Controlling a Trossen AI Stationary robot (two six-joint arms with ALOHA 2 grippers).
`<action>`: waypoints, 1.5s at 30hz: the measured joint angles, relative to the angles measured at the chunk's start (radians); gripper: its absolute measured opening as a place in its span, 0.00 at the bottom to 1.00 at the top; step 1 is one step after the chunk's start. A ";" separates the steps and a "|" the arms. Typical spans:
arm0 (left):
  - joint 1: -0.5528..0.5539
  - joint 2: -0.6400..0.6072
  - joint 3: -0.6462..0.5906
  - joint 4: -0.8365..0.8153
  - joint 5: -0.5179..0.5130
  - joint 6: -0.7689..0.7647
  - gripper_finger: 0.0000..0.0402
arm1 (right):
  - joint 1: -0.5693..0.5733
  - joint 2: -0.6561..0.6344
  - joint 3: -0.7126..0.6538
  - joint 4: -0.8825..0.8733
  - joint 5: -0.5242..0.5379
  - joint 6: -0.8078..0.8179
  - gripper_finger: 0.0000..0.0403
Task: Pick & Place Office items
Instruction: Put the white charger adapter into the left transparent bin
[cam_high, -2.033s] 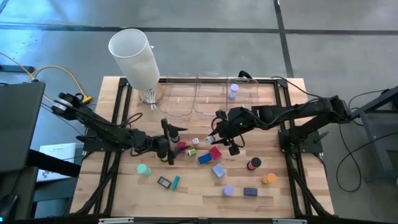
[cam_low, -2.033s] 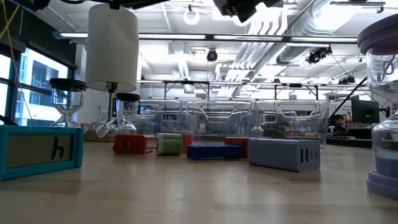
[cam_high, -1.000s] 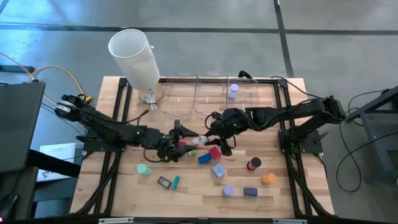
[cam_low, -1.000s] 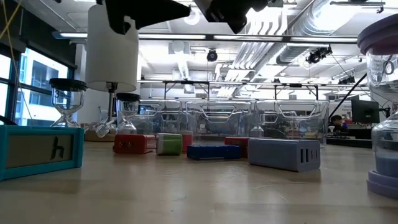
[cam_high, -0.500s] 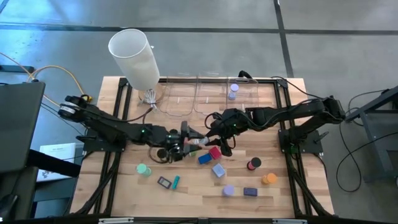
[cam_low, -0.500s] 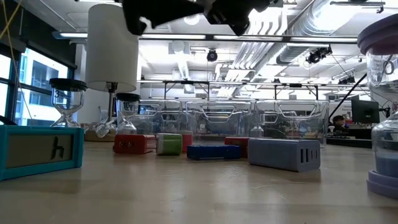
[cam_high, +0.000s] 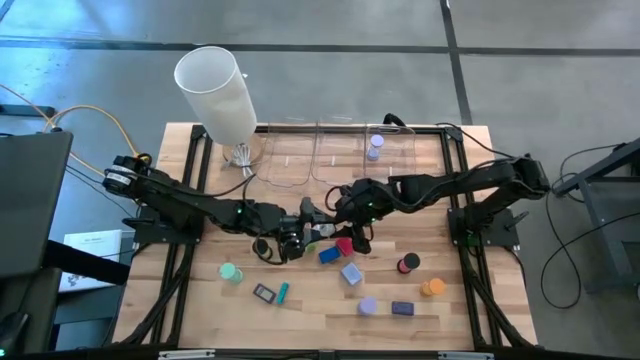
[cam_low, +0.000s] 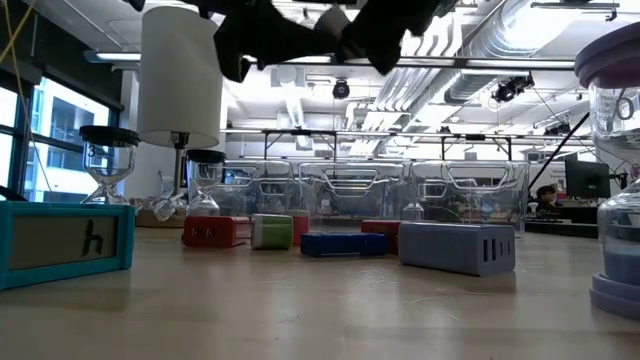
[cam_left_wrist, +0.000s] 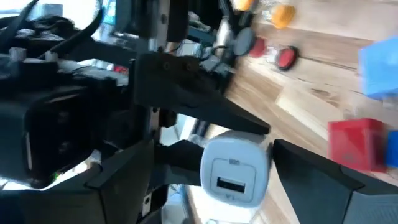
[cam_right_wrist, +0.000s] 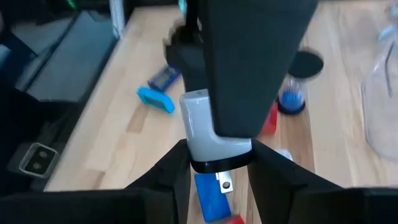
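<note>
You have a pale wood tabletop (cam_high: 320, 300) framed in black, with a red block (cam_high: 345, 246), blue block (cam_high: 328, 255), lavender block (cam_high: 351, 273), green roll (cam_high: 231, 272), orange roll (cam_high: 432, 287) and teal stick (cam_high: 284, 292) on it. Both arms are black, and the piece (cam_right_wrist: 211, 134) in your right hand (cam_right_wrist: 214, 165) is pale grey-white. The tall cylinder (cam_high: 216, 92) is white.

Overhead cam looks straight down on whole table (cam_high: 300, 310); low cam sits at tabletop level facing room; both wrist cams sit v. close on same white piece (cam_left_wrist: 233, 169), shared w/ overhead at table centre.
</note>
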 joint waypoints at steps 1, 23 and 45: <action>0.000 0.000 0.000 -0.003 0.000 0.000 0.78 | 0.000 0.001 -0.002 -0.008 -0.007 -0.001 0.30; 0.001 0.000 -0.001 -0.068 -0.008 -0.028 0.31 | 0.000 0.015 0.000 -0.002 -0.018 -0.010 0.30; 0.002 -0.038 0.001 -0.195 -0.085 -0.221 0.31 | 0.008 -0.054 0.000 -0.054 0.103 -0.007 0.76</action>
